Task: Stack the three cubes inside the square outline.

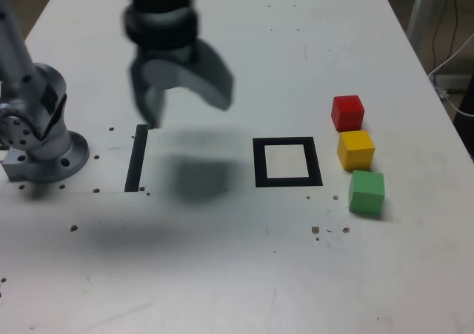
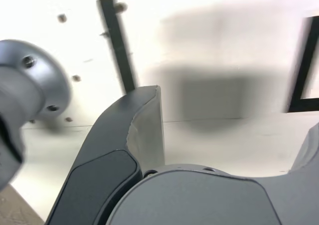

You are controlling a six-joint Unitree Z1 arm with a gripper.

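The tool [image 1: 181, 97] hangs above the white surface [image 1: 222, 275] with its jaws spread wide and nothing between them, blurred in the exterior view. It sits over bare surface between the straight black tape strip [image 1: 136, 158] and the square outline, well apart from the cubes, so no grasp has begun. The wrist view shows one dark finger [image 2: 134, 135] reaching toward that strip [image 2: 117, 45], with only bare surface in the gap.

The three cubes lie in a slanting row at the exterior view's right, outside the frame: the red cube [image 1: 346, 112] farthest from the camera, the yellow cube [image 1: 355, 149] just beside it in the middle, the green cube [image 1: 366, 192] nearest. They rest close together yet appear not to touch, which probably leaves the fingers room to straddle each one in turn.

The square outline [image 1: 287, 162] lies between the tool and the cubes, its white centre empty. None of the stacking is done. Judging by the layout, the wide-open jaws suit a first approach, since each cube is narrower than the spread. The arm's base [image 1: 44, 149] is bolted at the exterior view's left.
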